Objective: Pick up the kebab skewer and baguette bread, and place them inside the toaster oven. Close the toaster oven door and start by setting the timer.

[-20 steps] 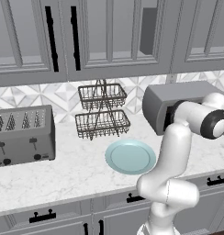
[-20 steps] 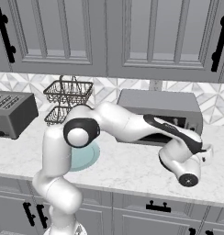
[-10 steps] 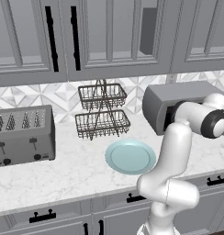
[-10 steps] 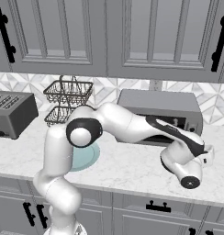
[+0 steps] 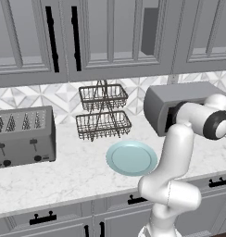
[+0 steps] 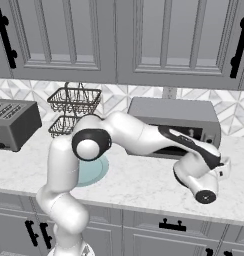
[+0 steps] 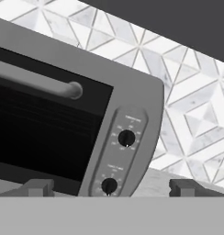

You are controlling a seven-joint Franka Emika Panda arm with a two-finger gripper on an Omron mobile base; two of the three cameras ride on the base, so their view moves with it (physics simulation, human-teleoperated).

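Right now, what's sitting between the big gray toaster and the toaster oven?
In the left base view, a two-tier wire basket rack and a pale teal plate sit on the counter between the toaster and the toaster oven.

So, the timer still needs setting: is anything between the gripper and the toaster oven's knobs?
Nothing visible. In the hand view the open gripper faces the toaster oven control panel, lower knob between its fingertips, upper knob above.

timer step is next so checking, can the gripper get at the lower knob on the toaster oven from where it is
Probably yes. In the hand view the open gripper faces the toaster oven front, the lower knob sits between its fingertips, and nothing lies between them.
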